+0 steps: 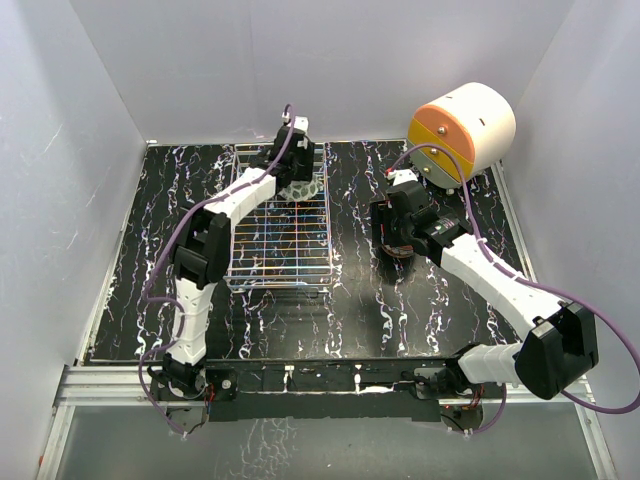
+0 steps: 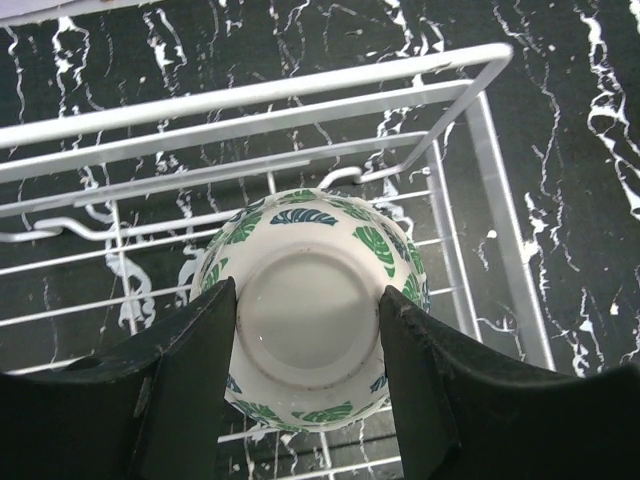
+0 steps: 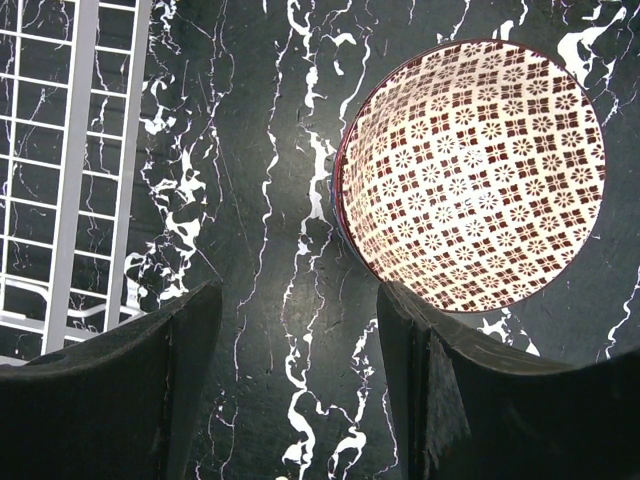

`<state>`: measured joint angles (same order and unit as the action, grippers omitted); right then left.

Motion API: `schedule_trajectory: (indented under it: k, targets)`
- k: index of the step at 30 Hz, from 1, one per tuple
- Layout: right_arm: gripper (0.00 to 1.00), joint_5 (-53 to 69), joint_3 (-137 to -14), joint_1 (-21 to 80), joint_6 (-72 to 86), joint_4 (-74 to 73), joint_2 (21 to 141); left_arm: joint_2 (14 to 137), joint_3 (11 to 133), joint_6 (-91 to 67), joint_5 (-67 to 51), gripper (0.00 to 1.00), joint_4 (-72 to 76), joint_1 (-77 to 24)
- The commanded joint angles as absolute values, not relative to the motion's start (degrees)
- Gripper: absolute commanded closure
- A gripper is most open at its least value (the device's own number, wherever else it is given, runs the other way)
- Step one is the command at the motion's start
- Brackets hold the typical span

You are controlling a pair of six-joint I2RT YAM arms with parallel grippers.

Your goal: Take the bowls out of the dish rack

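A green-leaf bowl (image 2: 310, 330) lies upside down, white foot ring up, at the far right corner of the silver wire dish rack (image 2: 250, 100). My left gripper (image 2: 308, 290) is shut on the bowl, with a finger pressed against each side of its foot ring. In the top view the left gripper (image 1: 297, 178) covers most of this bowl (image 1: 303, 190). A red-and-white patterned bowl (image 3: 475, 170) stands upright on the black marbled table, right of the rack. My right gripper (image 3: 300, 290) is open and empty above the table, its right finger beside that bowl's rim.
The rest of the rack (image 1: 285, 265) shows only bare wire grid. A large white-and-orange cylindrical unit (image 1: 462, 125) lies at the back right. White walls enclose the table on three sides. The rack's edge (image 3: 70, 170) shows left of my right gripper.
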<state>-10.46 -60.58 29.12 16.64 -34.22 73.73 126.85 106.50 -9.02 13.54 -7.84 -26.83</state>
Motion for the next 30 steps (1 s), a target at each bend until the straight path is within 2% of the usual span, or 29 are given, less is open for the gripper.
schedule_trajectory:
  k: [1, 9, 16, 26, 30]
  targets:
    - [0.34, -9.58, -61.85, 29.00, 16.96, -30.70, 72.10, 118.53, 104.67, -9.64, 13.24, 0.60, -7.99, -25.57]
    - [0.34, -6.28, -62.70, 29.07, 17.42, -30.24, 71.72, 115.58, 103.27, -10.69, 11.61, 0.60, -8.96, -25.21]
    - [0.34, 0.85, -65.26, 29.09, 18.87, -27.68, 73.26, 110.70, 98.08, -16.85, 4.47, 0.61, -8.46, -21.62]
    - [0.34, 16.03, -69.76, 29.09, 24.87, -16.84, 78.04, 104.36, 89.45, -23.30, -4.35, 0.61, -5.42, -16.73]
    - [0.34, 23.66, -68.75, 29.09, 29.89, -6.18, 80.43, 102.45, 86.83, -26.15, -8.00, 0.61, -4.02, -15.66]
